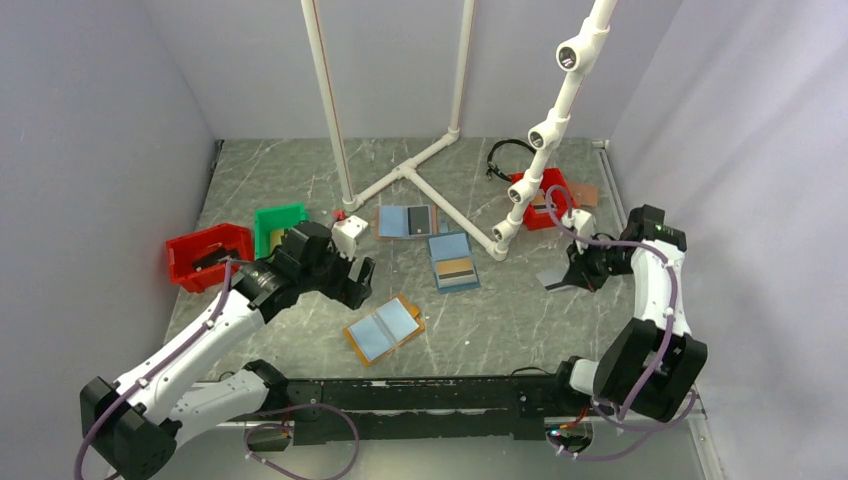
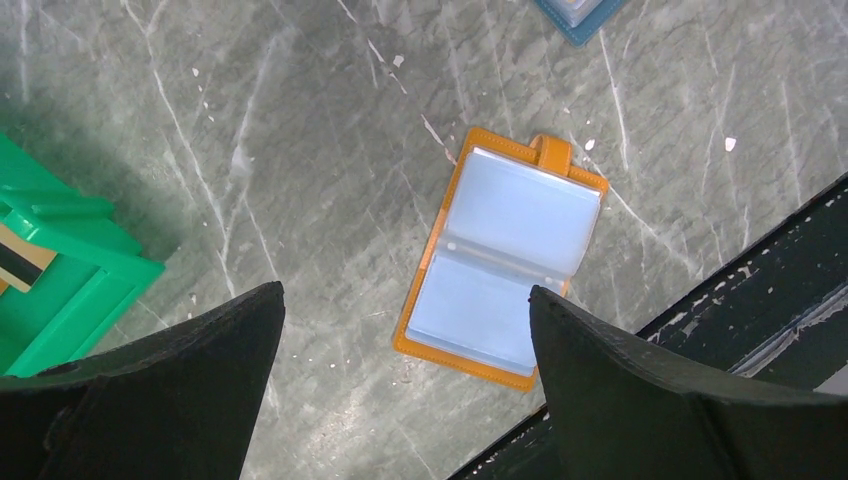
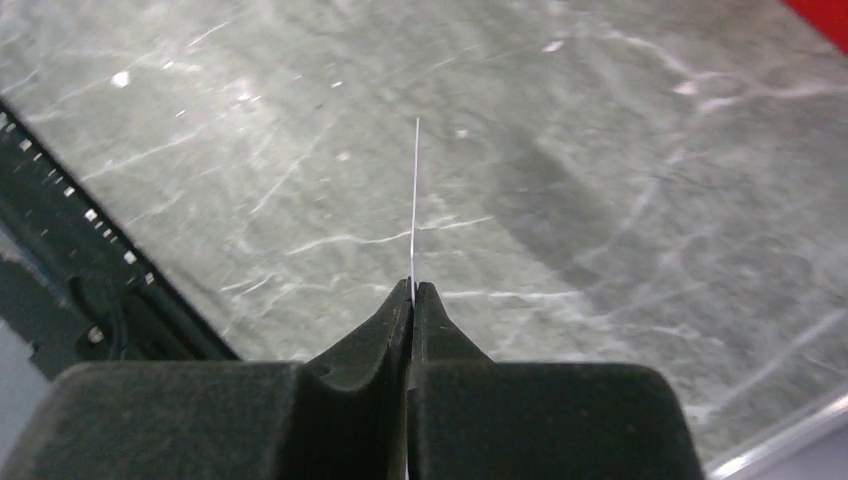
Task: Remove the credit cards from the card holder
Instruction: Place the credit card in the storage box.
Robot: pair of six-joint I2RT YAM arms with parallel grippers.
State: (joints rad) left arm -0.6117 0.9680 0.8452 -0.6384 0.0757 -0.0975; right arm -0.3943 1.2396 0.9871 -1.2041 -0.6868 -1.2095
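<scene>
The card holder (image 1: 383,329) lies open on the grey table, orange-brown at the edges and light blue inside; no card shows in its sleeves. In the left wrist view the card holder (image 2: 505,265) lies below and between my fingers. My left gripper (image 1: 355,281) (image 2: 405,292) is open and empty, hovering just above and to the left of it. My right gripper (image 1: 570,275) (image 3: 412,288) is shut on a thin card (image 1: 553,279), seen edge-on in the right wrist view (image 3: 414,200), held above the table at the right.
Two partly blue holders (image 1: 407,221) (image 1: 453,261) lie behind the card holder. A red bin (image 1: 205,255) and a green bin (image 1: 278,228) (image 2: 60,270) stand left, another red bin (image 1: 545,200) back right. A white pipe frame (image 1: 420,170) crosses the middle. A black rail (image 1: 420,395) runs along the front.
</scene>
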